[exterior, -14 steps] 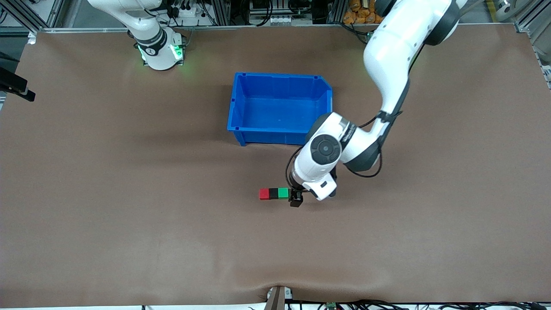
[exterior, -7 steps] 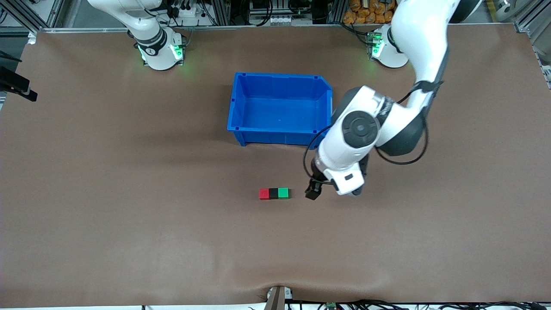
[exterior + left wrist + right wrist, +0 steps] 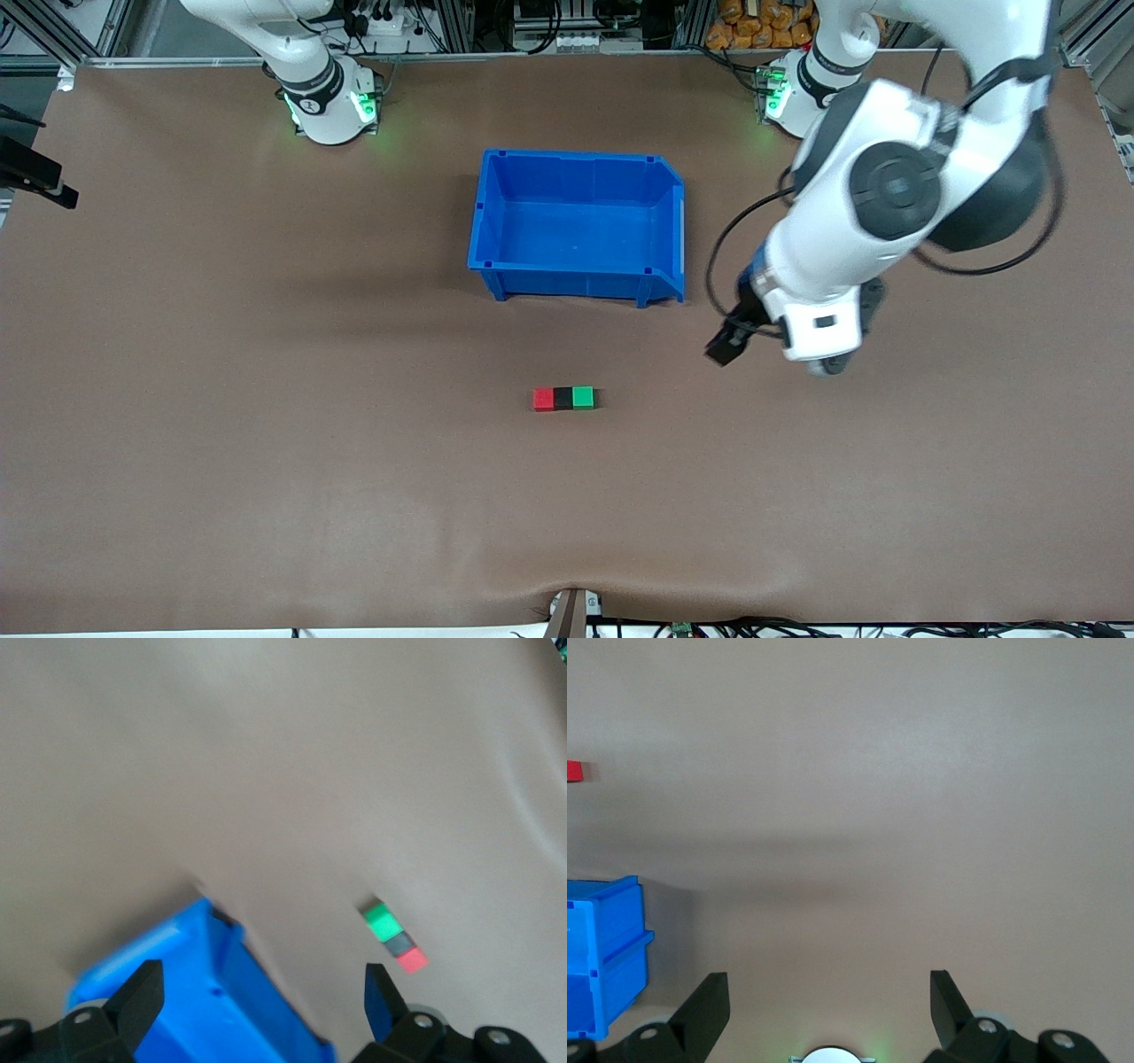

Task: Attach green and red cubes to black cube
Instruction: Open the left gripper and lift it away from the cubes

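Note:
The red cube [image 3: 543, 400], black cube [image 3: 563, 399] and green cube [image 3: 582, 397] lie touching in one row on the brown table, black in the middle. The row also shows in the left wrist view: green [image 3: 381, 920], black [image 3: 400, 943], red [image 3: 413, 960]. My left gripper [image 3: 726, 344] is open and empty, up in the air over bare table toward the left arm's end from the row. My right gripper [image 3: 826, 1005] is open and empty, high over the table at the right arm's end, waiting. It is at the very edge of the front view. The red cube's edge shows in the right wrist view.
A blue bin [image 3: 576, 270] stands empty, farther from the front camera than the cube row. It shows in the left wrist view [image 3: 177, 992] and the right wrist view [image 3: 602, 948]. My right gripper [image 3: 35, 182] juts in at the right arm's end.
My left gripper has drawn away from beside the green cube, rising and moving toward the left arm's end. The three cubes have stayed in their row.

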`<move>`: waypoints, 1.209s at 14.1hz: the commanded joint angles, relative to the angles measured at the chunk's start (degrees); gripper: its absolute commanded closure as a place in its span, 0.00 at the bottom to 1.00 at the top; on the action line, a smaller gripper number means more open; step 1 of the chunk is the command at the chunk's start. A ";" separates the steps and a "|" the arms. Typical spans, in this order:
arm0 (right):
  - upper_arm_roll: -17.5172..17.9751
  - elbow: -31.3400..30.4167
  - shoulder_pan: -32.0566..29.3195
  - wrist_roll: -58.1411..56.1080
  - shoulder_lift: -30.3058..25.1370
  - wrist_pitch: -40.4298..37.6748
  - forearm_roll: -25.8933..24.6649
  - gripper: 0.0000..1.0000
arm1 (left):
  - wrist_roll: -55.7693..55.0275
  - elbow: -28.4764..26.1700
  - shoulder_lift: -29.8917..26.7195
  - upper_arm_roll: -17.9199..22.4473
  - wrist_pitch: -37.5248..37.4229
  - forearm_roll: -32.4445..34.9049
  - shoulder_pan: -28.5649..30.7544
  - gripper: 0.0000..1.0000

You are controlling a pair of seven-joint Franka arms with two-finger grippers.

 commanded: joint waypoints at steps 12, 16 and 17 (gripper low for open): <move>-0.18 1.54 -1.81 -0.71 4.14 0.15 0.83 0.00 | 51.39 -17.90 -21.85 -0.22 -3.86 6.26 14.88 0.00; -0.18 1.54 -1.81 -0.71 4.14 0.24 1.00 0.00 | 59.41 -18.69 -25.02 -0.22 -5.18 6.26 18.04 0.00; -0.18 1.54 -1.81 -0.71 4.14 0.24 1.00 0.00 | 60.29 -18.87 -25.55 -0.30 -5.18 6.26 18.83 0.00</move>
